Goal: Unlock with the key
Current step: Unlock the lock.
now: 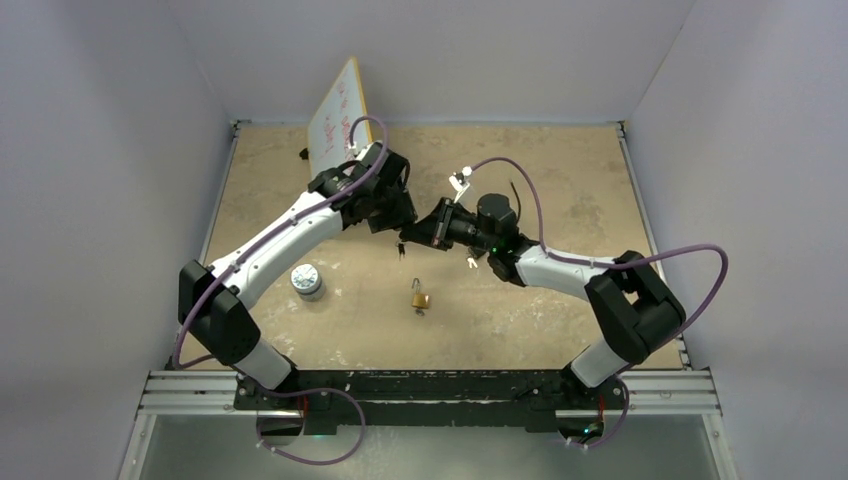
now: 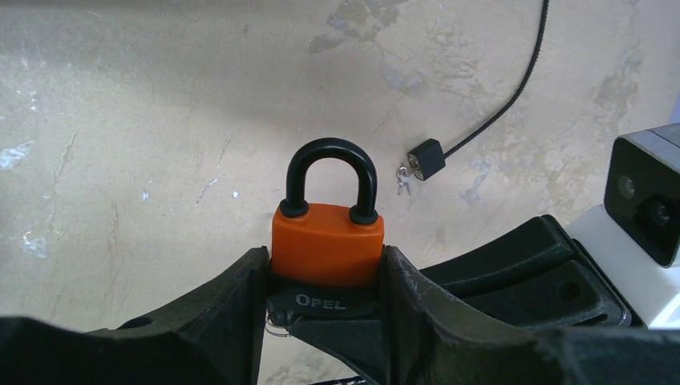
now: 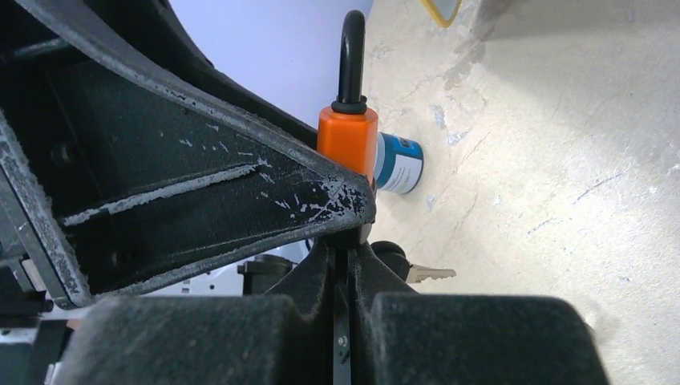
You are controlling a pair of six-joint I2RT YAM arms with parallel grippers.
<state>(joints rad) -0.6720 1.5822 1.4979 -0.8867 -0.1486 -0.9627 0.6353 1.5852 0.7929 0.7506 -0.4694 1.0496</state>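
In the lower centre of the left wrist view, the orange padlock [image 2: 327, 245] stands upright with its shackle up, pinched between the fingers of the left gripper [image 2: 325, 273]. The right gripper [image 3: 343, 269], pressed together on the key [image 2: 321, 302], meets the padlock's underside above the counter [image 1: 560, 180].

Upright orange padlock [image 2: 326, 245], shackle shut, w/ key [image 2: 321, 302] at base.

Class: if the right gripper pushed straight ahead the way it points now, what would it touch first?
Most likely the base of the orange padlock clamped in the left gripper, whose finger lies just beside that line. The right gripper sits very close to both; exact depth is unclear.
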